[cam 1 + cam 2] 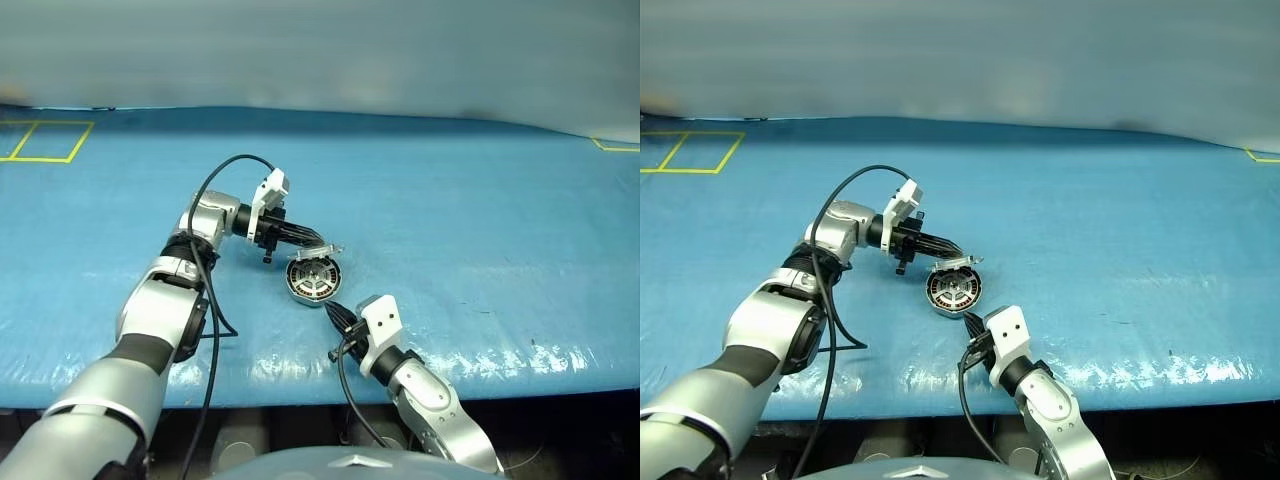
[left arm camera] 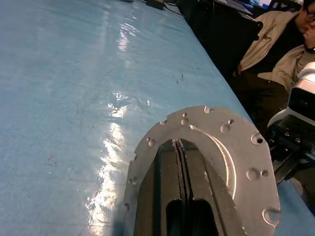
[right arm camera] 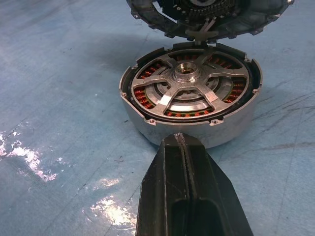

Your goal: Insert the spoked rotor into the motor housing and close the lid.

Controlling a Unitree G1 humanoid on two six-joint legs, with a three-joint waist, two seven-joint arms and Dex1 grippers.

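We see the blue table point(image 1: 480, 220) first, then the motor housing point(image 3: 189, 115), our landmark, resting flat near the table's front edge. Copper windings ring its inside, and the spoked rotor point(image 3: 188, 81) already sits seated in it, hub up. Just above the housing's far rim hangs the lid point(image 2: 231, 162), tilted, its dark inner face turned down toward the housing and its plain silver face up. The left gripper point(image 1: 312, 245) reaches in from the housing's left with its fingers closed on the lid. The right gripper point(image 1: 335, 312) sits just in front of the housing, fingers pressed fully together, holding nothing, tips close to the housing's near wall.
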